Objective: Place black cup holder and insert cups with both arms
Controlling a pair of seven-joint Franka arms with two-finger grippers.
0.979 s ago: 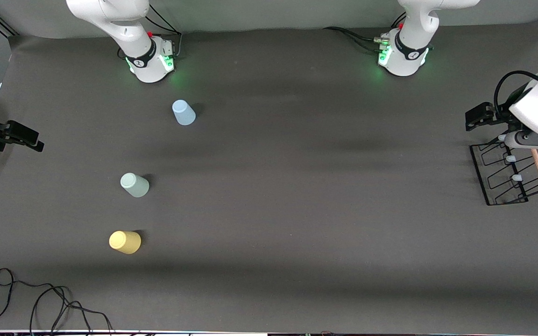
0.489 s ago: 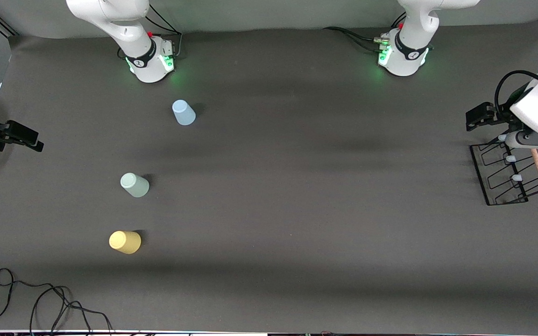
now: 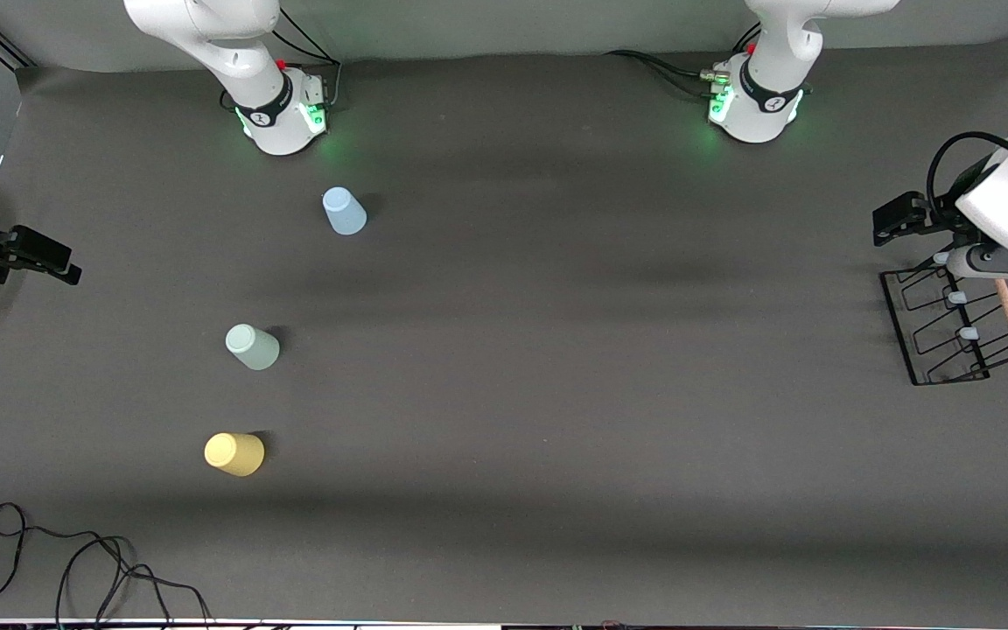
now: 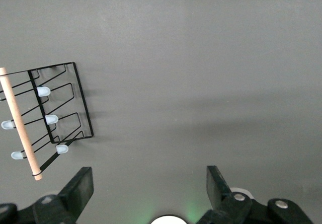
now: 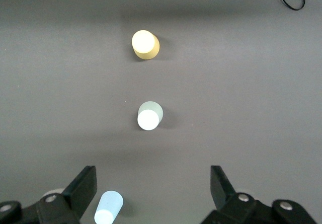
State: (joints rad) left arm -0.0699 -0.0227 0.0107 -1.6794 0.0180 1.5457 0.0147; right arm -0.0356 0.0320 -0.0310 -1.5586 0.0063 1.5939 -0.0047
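The black cup holder (image 3: 941, 337) stands at the left arm's end of the table, its wooden rod on top; the left wrist view shows the holder (image 4: 55, 118) off to one side. My left gripper (image 4: 149, 181) hangs open and empty over bare table by the holder's end farther from the front camera. Three cups stand upside down toward the right arm's end: pale blue (image 3: 345, 213), mint (image 3: 252, 347), yellow (image 3: 234, 454). My right gripper (image 5: 153, 183) is open and empty, high over that end's edge, looking down on the yellow cup (image 5: 145, 44), mint cup (image 5: 149, 116) and blue cup (image 5: 108, 208).
A loose black cable (image 3: 75, 569) loops near the table's front edge at the right arm's end. The two arm bases (image 3: 281, 109) (image 3: 753, 101) glow green along the farthest edge. The dark mat (image 3: 556, 350) runs bare between the cups and the holder.
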